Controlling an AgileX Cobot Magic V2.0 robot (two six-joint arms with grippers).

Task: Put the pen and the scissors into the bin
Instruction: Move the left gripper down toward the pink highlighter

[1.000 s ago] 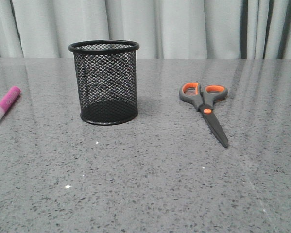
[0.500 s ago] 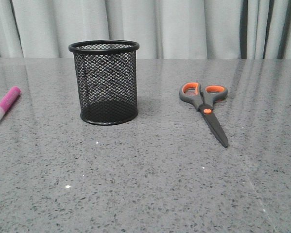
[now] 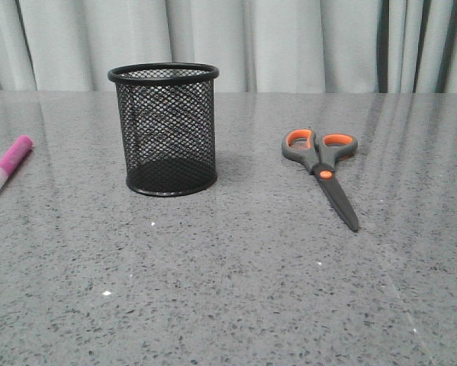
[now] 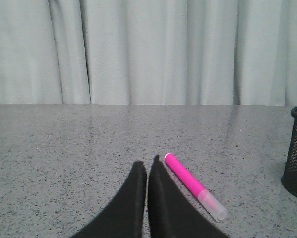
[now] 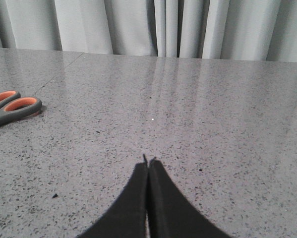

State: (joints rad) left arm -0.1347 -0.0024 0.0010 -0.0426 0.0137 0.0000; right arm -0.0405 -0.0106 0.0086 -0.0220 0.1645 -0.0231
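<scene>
Pen (image 4: pixel 190 185): you see it flat on the desk (image 3: pixel 228 290), well left of the mesh bin (image 3: pixel 164 130), just beside your left pincer (image 4: pixel 147 168), long axis slanting away from the tips.
Scissors (image 3: pixel 322 165): right of the bin, blades toward the camera; the right arm is nearer.
Left pincer: closed, empty.
Right pincer (image 5: pixel 148 166): closed, empty.
Views: the front view shows neither arm; only the wrist views do.
</scene>
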